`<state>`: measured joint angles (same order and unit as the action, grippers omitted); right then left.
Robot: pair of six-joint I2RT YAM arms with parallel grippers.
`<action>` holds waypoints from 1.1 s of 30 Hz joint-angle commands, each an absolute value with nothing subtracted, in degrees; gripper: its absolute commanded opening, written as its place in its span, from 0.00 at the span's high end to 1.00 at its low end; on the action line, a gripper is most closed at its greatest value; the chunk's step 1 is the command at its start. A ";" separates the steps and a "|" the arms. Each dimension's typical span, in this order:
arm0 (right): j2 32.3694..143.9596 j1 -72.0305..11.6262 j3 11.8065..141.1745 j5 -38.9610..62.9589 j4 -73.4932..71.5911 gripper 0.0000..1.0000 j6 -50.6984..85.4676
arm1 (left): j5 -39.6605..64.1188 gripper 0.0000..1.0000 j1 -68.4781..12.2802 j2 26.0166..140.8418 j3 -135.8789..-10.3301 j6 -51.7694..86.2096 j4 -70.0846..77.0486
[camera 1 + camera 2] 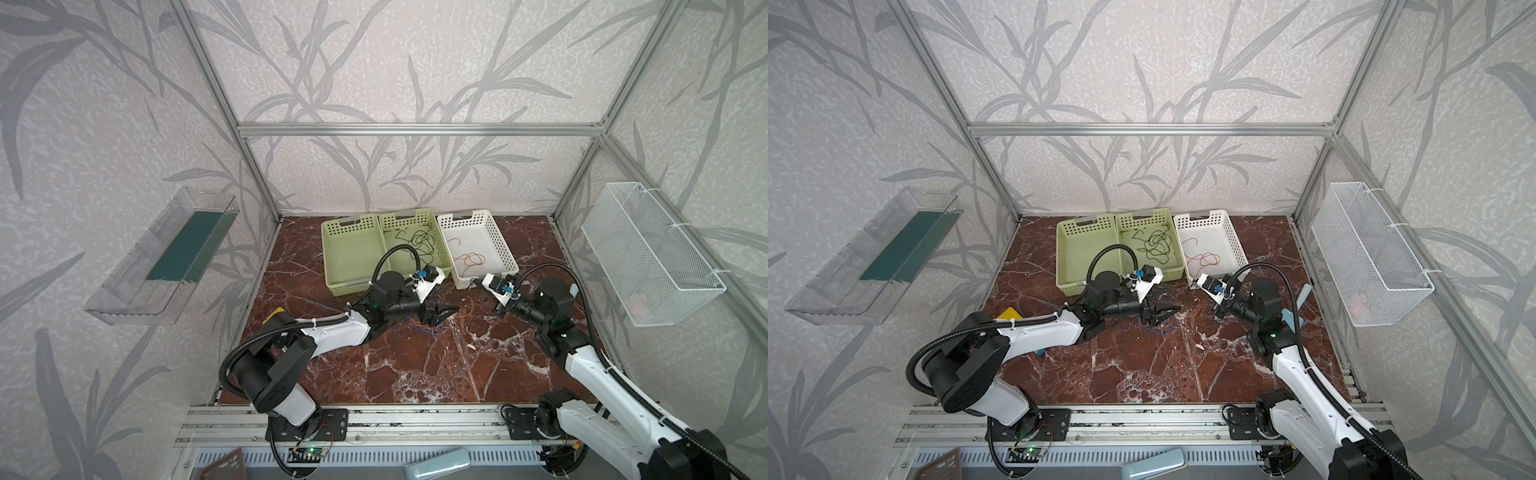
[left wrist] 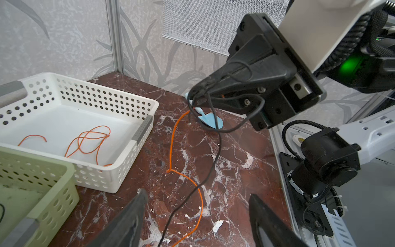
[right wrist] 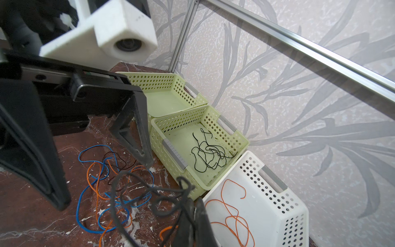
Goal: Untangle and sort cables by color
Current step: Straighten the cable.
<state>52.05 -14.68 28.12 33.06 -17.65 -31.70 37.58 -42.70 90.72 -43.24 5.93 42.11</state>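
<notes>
Above the marble tabletop (image 2: 235, 149), left pincer (image 2: 196, 193) spread, right pincer (image 2: 195, 98) pinching dark cable (image 2: 215, 160) (orange cable (image 2: 170, 147) alongside)

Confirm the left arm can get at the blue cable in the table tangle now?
Probably yes: the left gripper hangs open right over the tangle, nothing between. But orange cable and dark cable cross the blue cable, so a clean single pinch looks doubtful.

The left pincer (image 1: 444, 315) hides some blue cables (image 1: 419, 328) near the white basket (image 1: 504, 243). The right pincer (image 3: 193, 205) and dark cable (image 3: 114, 192) look blurred, cropped.
</notes>
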 commanded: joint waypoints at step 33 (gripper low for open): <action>52.78 -15.91 30.12 16.19 -23.60 1.00 -21.81 | 25.42 1.00 -45.09 86.31 -45.63 -11.59 28.44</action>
<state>53.01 -16.16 28.14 16.51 -21.93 -23.00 26.81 -44.99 87.44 -46.24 -8.58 30.57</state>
